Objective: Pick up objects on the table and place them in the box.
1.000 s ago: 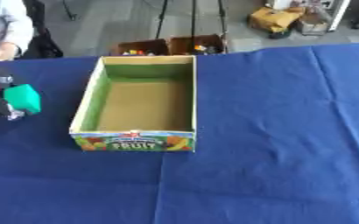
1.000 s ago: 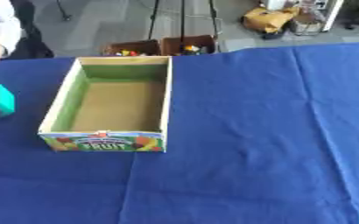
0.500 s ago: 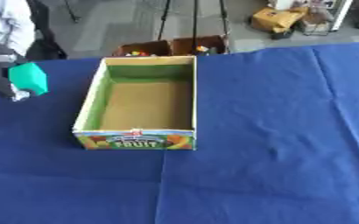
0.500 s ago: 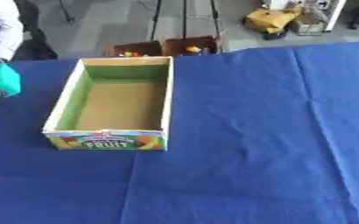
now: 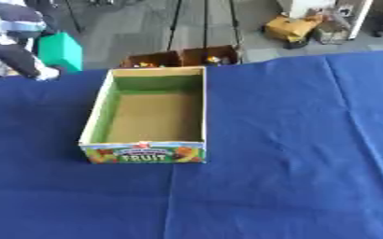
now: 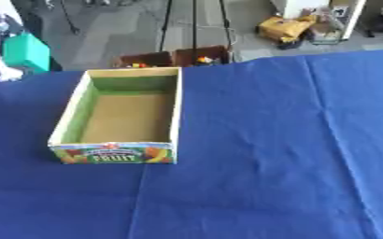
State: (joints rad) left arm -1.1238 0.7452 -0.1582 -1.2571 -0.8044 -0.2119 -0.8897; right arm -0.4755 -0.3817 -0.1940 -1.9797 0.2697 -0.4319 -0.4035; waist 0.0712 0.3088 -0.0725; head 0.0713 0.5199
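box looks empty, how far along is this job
Nothing is placed yet: the box shows only its bare brown floor. In hand: the left robot hand holds a green block up beside the box's far left corner. Left: carry it over the box and release it. The right hand is not in view.

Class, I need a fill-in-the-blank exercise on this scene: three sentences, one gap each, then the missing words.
1. The cloth covering the table is ____.
2. The word printed on the front of the box is ____.
3. The left hand holds a green block to the ____ of the box.

Missing words: blue; FRUIT; left
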